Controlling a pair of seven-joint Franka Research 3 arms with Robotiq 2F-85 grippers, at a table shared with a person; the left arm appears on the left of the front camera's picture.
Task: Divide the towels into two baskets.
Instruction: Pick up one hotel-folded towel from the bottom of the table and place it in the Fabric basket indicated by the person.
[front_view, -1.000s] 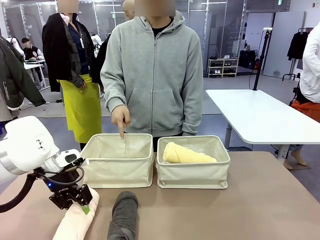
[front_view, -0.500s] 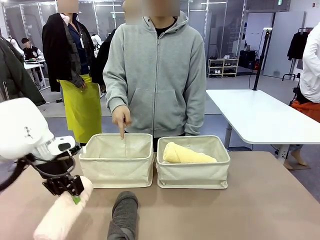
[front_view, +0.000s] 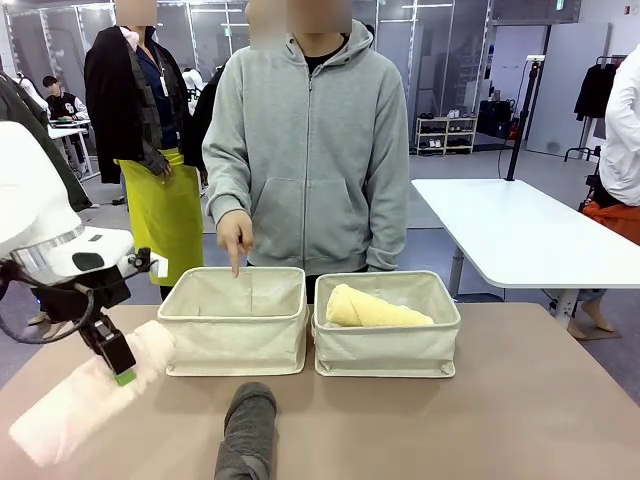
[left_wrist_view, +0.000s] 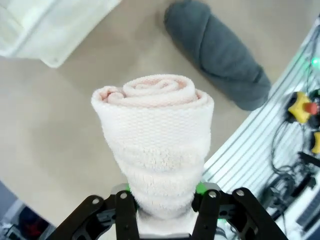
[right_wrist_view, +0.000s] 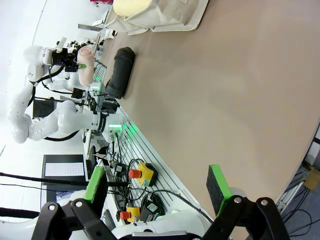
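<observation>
Gripping fluffy pink-cream towel (front_view: 80, 405) tight in left gripper (front_view: 118, 362).
End-on from wrist: spiral terry coil; from front, soft tilted cylinder. Spread empty at right gripper (right_wrist_view: 157, 187).

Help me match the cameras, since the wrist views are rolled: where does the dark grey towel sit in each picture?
Front view: the dark grey towel is at bottom centre, in front of the left basket.
Left wrist view: upper right, lying diagonally.
Right wrist view: upper left, running up and down the picture.
Shared landmark: the pale pink towel, lifted near it in all three.
</observation>
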